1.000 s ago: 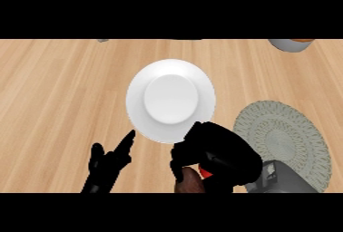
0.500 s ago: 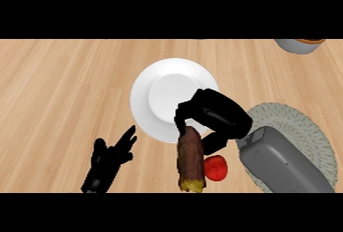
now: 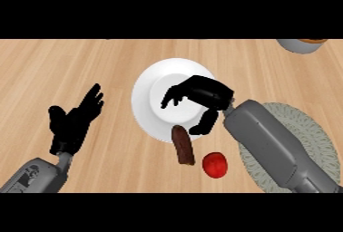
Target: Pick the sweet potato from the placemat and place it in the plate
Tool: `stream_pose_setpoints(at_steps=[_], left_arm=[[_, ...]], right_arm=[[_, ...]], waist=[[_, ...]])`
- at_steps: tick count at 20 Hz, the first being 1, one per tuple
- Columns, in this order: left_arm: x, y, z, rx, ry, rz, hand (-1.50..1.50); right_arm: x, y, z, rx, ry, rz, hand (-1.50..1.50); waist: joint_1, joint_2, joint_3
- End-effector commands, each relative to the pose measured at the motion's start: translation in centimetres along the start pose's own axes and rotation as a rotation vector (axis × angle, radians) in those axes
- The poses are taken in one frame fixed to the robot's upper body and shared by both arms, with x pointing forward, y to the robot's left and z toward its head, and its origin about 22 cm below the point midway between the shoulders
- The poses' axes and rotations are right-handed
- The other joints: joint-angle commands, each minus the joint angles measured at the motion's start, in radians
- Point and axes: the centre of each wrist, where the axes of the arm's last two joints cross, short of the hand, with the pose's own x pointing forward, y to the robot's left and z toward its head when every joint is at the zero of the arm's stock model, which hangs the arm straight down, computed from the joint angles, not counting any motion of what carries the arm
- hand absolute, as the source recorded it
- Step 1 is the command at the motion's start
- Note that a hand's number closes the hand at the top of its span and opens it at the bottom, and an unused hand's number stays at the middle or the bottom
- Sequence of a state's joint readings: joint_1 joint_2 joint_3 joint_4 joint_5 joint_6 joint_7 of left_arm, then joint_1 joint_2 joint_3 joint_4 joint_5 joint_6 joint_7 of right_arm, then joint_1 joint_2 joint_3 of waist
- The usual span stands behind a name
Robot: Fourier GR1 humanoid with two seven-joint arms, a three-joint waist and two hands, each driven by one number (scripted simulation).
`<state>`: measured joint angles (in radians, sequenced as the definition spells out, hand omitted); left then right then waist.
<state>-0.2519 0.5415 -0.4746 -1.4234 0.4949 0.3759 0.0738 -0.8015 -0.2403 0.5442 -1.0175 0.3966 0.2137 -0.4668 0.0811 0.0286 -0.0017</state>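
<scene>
Two hands show. Left hand (image 3: 72, 121), left of the plate (image 3: 150, 90): fingers straight, spread, empty. Right hand (image 3: 199, 94), over the plate: fingers apart, holding nothing. Sweet potato (image 3: 182, 146) overlaps the plate's near rim, mostly on the desk (image 3: 107, 63).

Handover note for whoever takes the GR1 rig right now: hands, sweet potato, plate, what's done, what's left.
Left hand: open, resting at the view's left, holding nothing.
Right hand: open above the plate, holding nothing.
Sweet potato: off the placemat; its far end overlaps the plate's near rim, the rest lies on the counter next to a red round item.
Done: pick and carry.
Left: it does not look fully in the plate, so it probably needs a regrasp to seat it.
</scene>
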Motion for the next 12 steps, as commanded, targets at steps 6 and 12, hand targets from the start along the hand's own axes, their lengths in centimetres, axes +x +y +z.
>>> stream_pose_setpoints(at_steps=[6, 12], left_arm=[[0.6, 1.5, -2.1, 0.072, -0.028, 0.003, 0.00], [-1.2, 2.2, -0.6, 0.085, -0.005, 0.000, 0.00]], right_arm=[[-1.3, -2.0, -3.4, -0.145, -0.363, -0.254, -1.50], [-2.9, -5.2, -2.3, -0.141, -0.359, -0.524, -1.50]], waist=[[-0.041, -0.007, 0.003], [-0.053, -0.021, 0.002]])
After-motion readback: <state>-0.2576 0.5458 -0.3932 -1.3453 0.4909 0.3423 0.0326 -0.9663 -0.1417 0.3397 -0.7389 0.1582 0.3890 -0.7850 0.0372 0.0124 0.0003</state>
